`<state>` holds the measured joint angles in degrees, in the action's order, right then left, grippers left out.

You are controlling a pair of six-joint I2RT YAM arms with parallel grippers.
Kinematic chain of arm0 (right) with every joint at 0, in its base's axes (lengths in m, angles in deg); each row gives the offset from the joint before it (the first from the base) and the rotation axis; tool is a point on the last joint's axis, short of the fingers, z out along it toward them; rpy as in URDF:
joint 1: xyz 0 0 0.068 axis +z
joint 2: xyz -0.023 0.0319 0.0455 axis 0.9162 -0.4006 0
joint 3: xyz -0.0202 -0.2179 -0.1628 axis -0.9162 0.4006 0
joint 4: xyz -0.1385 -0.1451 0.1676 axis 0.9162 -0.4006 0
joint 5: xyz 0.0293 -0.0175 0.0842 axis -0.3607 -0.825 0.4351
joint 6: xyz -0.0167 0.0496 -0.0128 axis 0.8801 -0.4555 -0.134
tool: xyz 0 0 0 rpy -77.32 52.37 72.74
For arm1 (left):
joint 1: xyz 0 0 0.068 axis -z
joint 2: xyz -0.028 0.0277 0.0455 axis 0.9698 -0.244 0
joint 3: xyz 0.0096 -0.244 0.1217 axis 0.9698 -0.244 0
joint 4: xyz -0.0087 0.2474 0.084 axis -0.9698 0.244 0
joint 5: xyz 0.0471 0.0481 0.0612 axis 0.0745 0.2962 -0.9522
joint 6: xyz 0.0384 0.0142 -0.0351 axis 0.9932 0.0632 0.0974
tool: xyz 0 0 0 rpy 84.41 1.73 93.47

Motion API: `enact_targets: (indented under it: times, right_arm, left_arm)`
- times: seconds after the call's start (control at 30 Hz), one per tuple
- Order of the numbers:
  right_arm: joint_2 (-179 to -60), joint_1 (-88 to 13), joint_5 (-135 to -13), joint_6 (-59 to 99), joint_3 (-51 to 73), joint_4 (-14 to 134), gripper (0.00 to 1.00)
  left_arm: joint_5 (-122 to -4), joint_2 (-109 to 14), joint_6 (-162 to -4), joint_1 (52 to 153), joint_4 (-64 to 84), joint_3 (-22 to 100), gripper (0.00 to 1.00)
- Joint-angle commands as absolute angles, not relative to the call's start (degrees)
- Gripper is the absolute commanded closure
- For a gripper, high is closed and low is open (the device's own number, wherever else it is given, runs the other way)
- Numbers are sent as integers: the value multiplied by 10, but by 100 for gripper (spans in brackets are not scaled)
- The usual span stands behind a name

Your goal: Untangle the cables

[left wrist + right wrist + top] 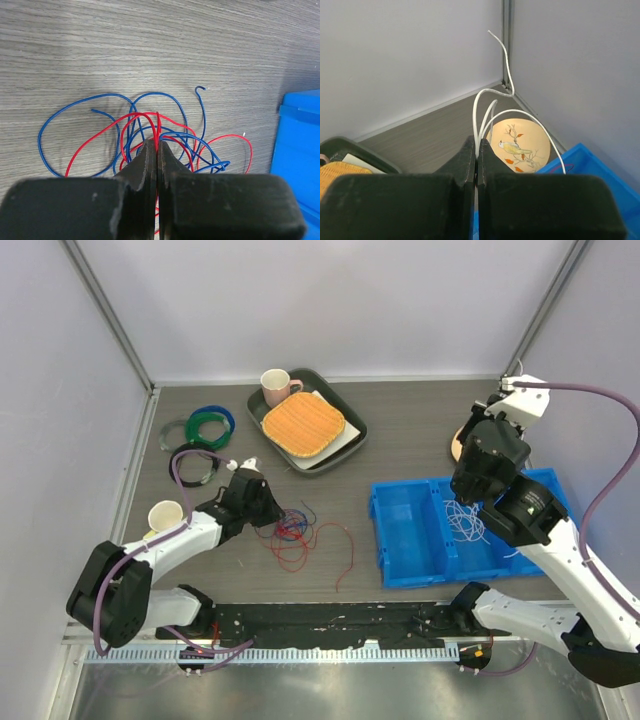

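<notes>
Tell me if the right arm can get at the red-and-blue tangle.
Probably not: the right tool is shut on the white cable over the blue bin, and the tangle lies far left.

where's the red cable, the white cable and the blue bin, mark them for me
red cable [229,135]: left wrist view, top of its right-hand loop
white cable [520,111]: right wrist view, crest of its wide arch
blue bin [408,535]: top external view, bare floor of its left compartment
</notes>
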<state>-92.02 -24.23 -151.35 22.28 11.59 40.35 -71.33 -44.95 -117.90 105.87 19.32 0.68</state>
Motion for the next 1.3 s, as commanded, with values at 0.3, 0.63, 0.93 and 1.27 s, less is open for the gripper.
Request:
enact_targets:
  times: [0.3, 0.63, 0.93, 1.27]
  right_arm:
    - [-903, -243, -1434, 57, 230, 380, 99]
    - [-860, -250, -1541, -95, 355, 287, 99]
    - [-833, -263, -1479, -294, 481, 193, 98]
    - [-799, -264, -1453, -324, 477, 144, 34]
  left_arm:
    - [-732, -457, -1179, 1060, 194, 15, 100]
    - [-734, -459, -1178, 1060, 193, 13, 100]
    - [-732, -456, -1180, 1060, 195, 14, 100]
    - [-730, -447, -1179, 1060, 198, 12, 100]
